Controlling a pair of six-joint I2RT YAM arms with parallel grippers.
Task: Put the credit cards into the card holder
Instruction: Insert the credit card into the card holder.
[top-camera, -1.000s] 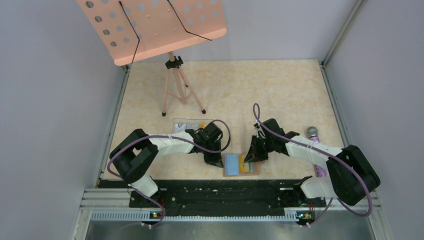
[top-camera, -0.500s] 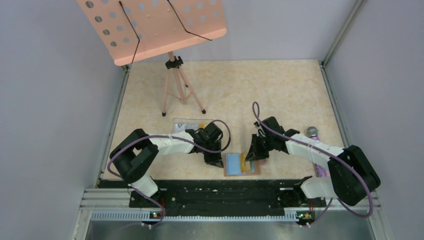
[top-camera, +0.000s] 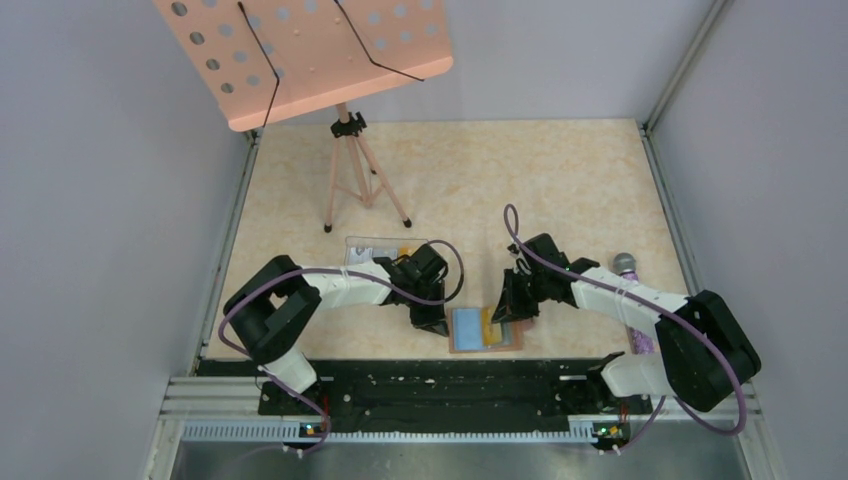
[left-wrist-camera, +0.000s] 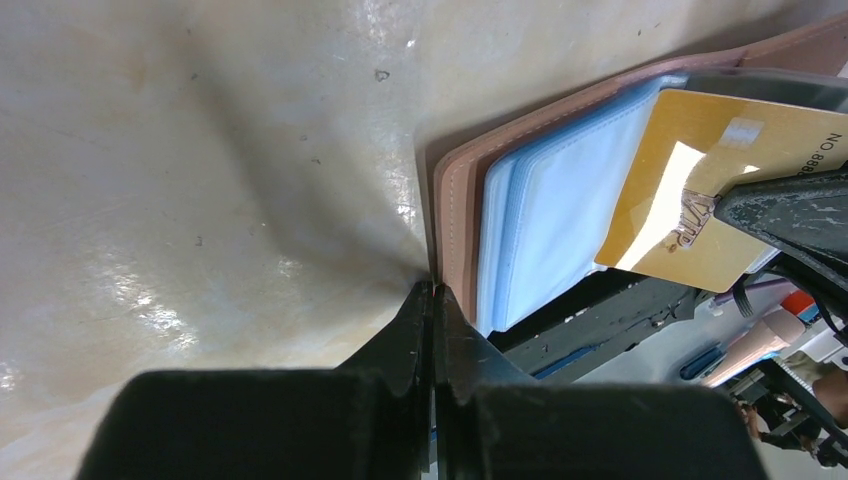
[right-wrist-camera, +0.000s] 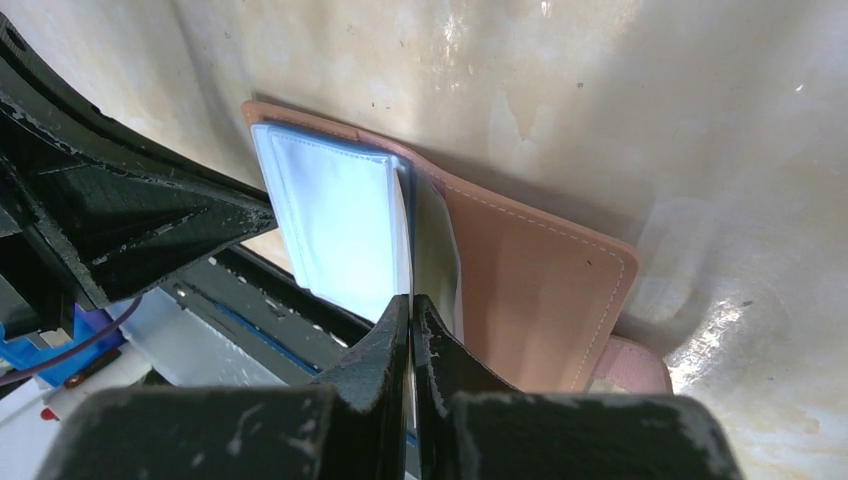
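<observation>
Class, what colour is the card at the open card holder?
The card is golden yellow; the left wrist view shows it best.

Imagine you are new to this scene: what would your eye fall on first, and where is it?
A big pink music stand looms over the far left corner of the table. Near the front edge, a brown card holder lies open, blue sleeves showing. The right gripper pinches a yellow card over those sleeves; the shut left gripper sits at the holder's left edge.
</observation>
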